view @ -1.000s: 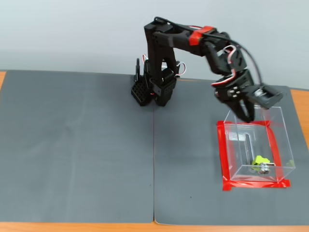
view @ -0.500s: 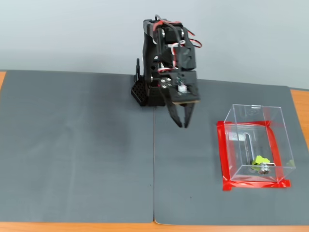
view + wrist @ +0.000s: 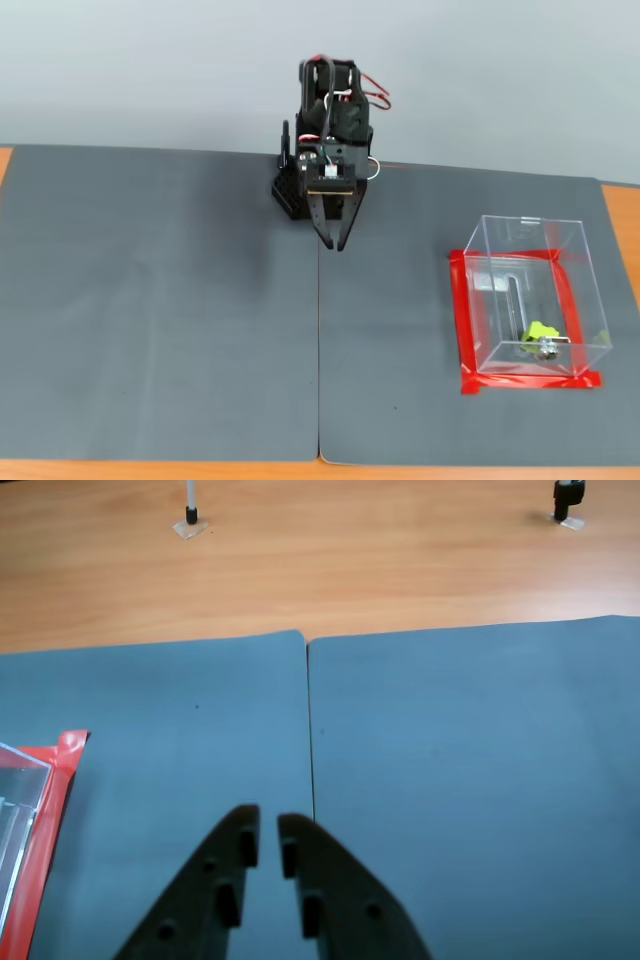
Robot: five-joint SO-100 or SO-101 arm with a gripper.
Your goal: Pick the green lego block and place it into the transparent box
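1. Lying across the desk [image 3: 620, 215] in the fixed view, two grey mats [image 3: 150, 310] are being seen side by side, their seam running down the middle towards the near edge.
2. The arm [image 3: 330, 110] is being shown folded up at the far edge of the mats, just at the seam, well apart from the box.
3. The gripper [image 3: 335, 240] is being pointed slantwise towards the near edge over the seam; in the wrist view the gripper [image 3: 268, 830] is being held with its jaws nearly closed, only a narrow gap being left between them, and nothing is being gripped.
4. The transparent box [image 3: 560, 240] is being shown upright near the right edge of the right mat, edged at its base by red tape [image 3: 458, 320]; in the wrist view only a corner of the transparent box [image 3: 15, 790] is being caught at the left edge.
5. The green lego block [image 3: 540, 330] is being seen inside the box, on its floor by the near wall, beside a small metal fitting [image 3: 547, 348].
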